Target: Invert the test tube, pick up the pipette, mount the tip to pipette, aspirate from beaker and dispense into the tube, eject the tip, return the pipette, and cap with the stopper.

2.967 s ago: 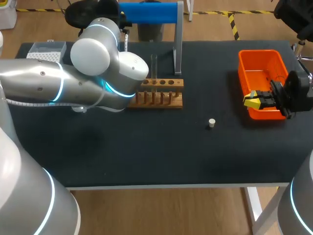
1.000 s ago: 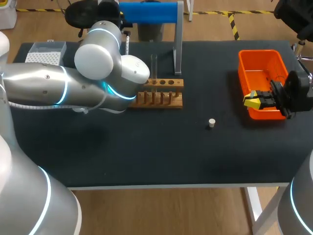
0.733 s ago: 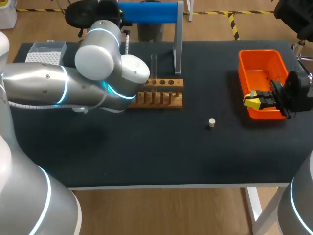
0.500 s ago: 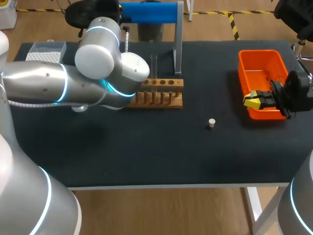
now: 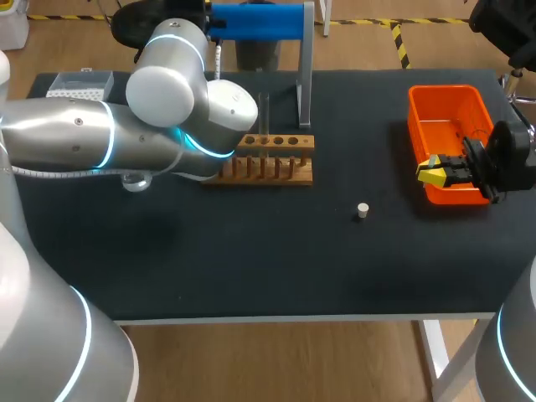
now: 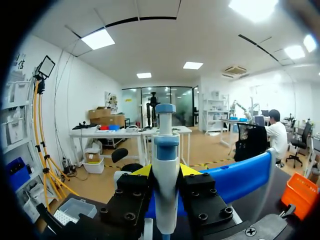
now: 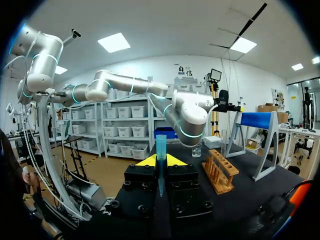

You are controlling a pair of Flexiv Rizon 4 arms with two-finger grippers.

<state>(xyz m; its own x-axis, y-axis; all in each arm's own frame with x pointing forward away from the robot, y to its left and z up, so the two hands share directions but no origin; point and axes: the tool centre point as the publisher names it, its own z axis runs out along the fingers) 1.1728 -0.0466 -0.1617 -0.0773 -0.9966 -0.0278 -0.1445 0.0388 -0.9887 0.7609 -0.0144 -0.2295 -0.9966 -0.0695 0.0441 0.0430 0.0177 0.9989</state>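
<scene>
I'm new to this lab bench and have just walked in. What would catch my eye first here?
The big silver left arm sprawls over the table's left half, beside the wooden rack; the left gripper is shut on a white-and-blue pipette. At the right, a bright orange bin sits under the right gripper, which holds a blue tip.

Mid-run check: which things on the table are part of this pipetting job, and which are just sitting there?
Job: pipette, in the left fingers; blue tip, in the right fingers; test tube; beaker; tip box; stopper; pipette stand.
Just sitting there: wooden rack, holding the tube; orange bin, possibly for spent tips.
</scene>
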